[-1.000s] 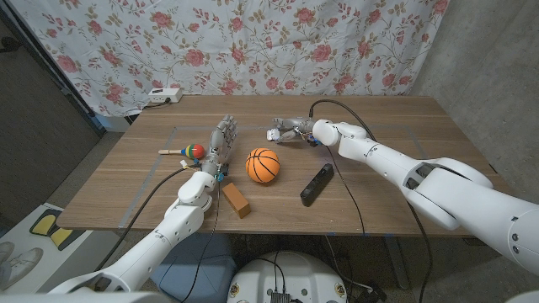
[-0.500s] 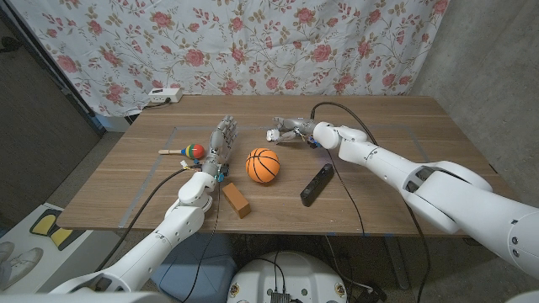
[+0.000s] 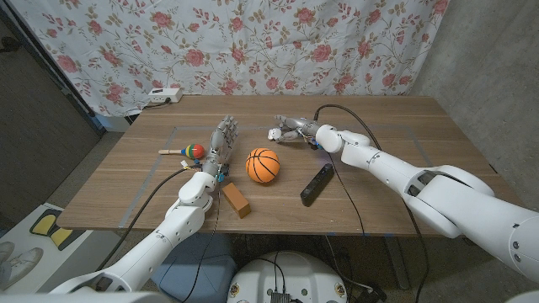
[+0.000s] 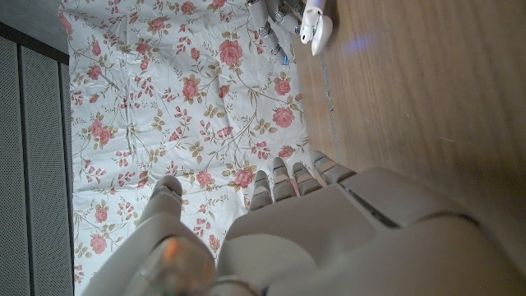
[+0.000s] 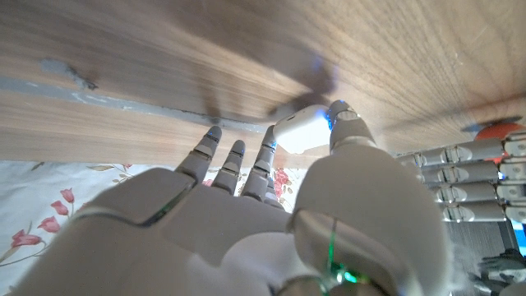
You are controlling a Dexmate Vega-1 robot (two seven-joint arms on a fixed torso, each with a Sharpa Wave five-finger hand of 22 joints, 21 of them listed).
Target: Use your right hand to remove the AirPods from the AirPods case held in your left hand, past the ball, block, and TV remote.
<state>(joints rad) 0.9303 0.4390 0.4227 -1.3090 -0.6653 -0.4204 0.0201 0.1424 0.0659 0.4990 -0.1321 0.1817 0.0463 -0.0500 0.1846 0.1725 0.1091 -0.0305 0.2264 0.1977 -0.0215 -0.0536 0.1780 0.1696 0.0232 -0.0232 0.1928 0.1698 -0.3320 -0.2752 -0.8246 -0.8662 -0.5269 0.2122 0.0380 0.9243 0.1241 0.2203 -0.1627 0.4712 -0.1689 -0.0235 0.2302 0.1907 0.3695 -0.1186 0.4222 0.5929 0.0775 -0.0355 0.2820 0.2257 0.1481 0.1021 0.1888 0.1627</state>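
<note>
Landmark: the orange ball, sitting mid-table on the wooden table.

AirPods case is held in the right hand just off the table, behind the ball, a bit to the robot's right; it's white, lid looks open in the left wrist view (earbuds themselves too small to make out). It is not in the left hand.

Right hand is behind the ball and to its right, right at the case. In the right wrist view the fingers are stretched out and slightly apart over the wood, w/ the thumb tip against the white case.

Left hand is just left of the ball, fingers straight and close together, pointing away from the robot, holding nothing.

Wooden block lies in front of the ball, slightly left. TV remote (black) lies right of the ball and a little nearer the robot. A small colourful maraca sits left of the ball, beyond the left hand.
</note>
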